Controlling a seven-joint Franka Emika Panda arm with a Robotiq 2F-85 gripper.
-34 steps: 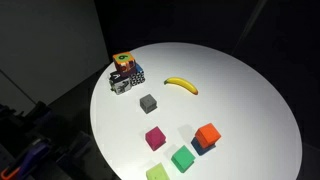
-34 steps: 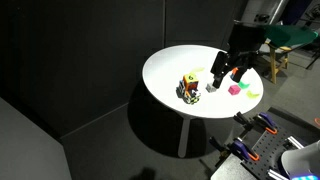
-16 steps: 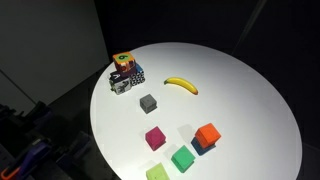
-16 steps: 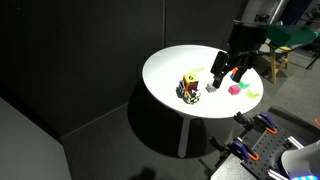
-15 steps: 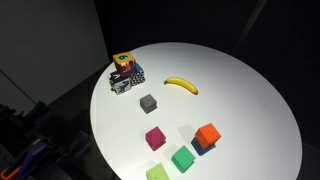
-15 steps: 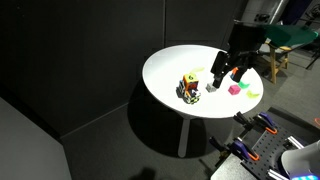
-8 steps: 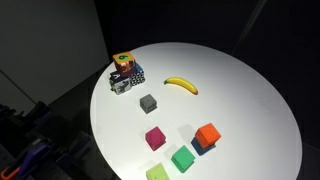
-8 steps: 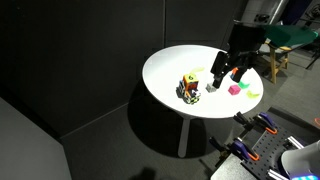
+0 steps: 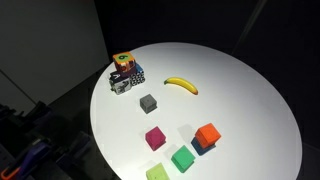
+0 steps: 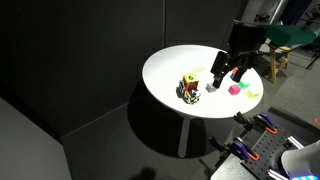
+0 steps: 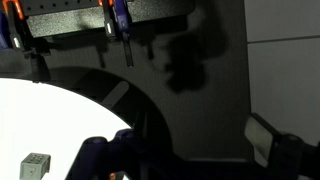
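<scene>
My gripper (image 10: 228, 76) hangs above round white table (image 9: 245, 85), fingers spread wide, nothing held. Judge height chosen to clear blocks. Small grey cube (image 9: 148, 102) lies flat on tabletop, apart from magenta cube (image 9: 155, 137) and yellow banana (image 9: 181, 85), so fingers have room round it.

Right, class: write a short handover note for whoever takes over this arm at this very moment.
The gripper looks open and empty, hovering above the round white table.
Nearest it: the small grey cube, untouched, also low left in the wrist view.
Around: yellow banana, magenta cube, green cube, orange cube, and a multicoloured block stack by the rim.
Done: nothing gripped or lifted. Left: everything, first contact included.
</scene>
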